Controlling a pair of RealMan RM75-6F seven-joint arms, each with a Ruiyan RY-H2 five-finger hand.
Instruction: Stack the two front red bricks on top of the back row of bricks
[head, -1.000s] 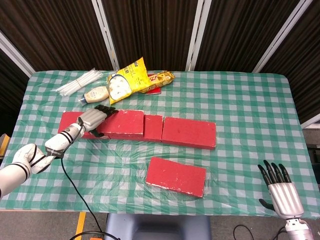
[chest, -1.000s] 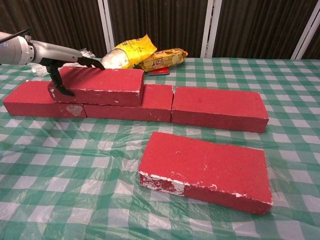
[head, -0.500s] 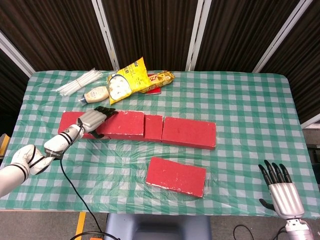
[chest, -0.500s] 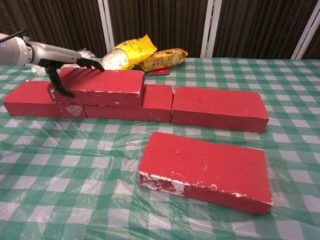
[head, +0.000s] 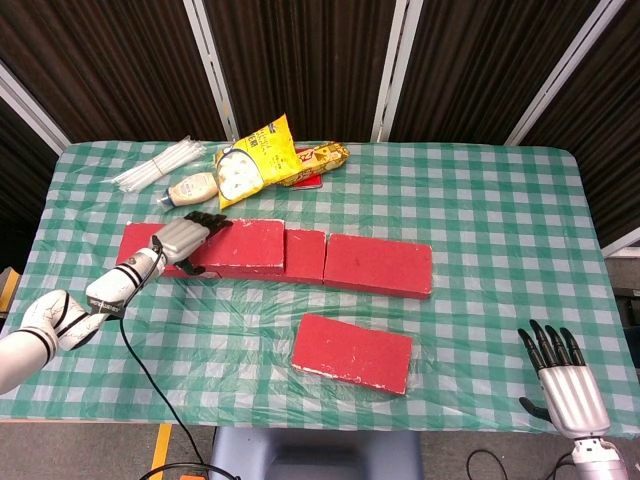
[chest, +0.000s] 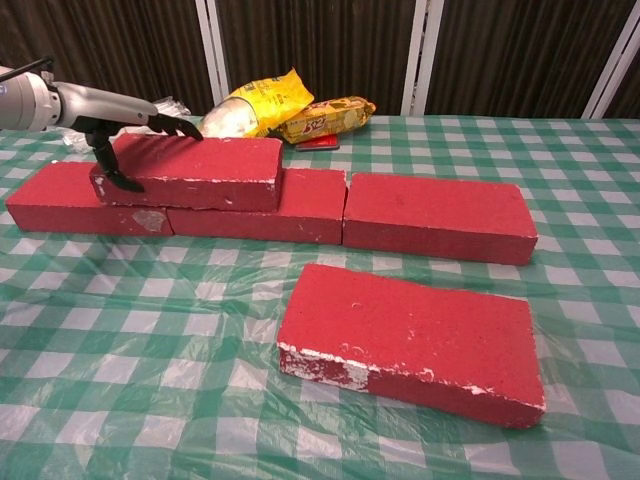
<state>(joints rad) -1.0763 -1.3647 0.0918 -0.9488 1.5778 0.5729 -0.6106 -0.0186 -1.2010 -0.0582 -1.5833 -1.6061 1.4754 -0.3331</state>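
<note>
Left hand (head: 185, 238) at centre-left of the head view, clamped on the left end of the stacked brick (head: 240, 246): fingers over its top, thumb on its front face, clear in the chest view (chest: 125, 135). That brick sits on the back row (head: 375, 264), overlapping the row's left and middle bricks. Second front brick (head: 352, 352) lies flat on the table (head: 480, 200), lower centre, well apart from the row. Right hand (head: 565, 385) at lower right corner, holding nothing, fingers straight and slightly apart. Chip bag (head: 255, 160), cracker pack (head: 318, 158), bottle (head: 190, 188) and straws (head: 160, 162) along the upper left.
</note>
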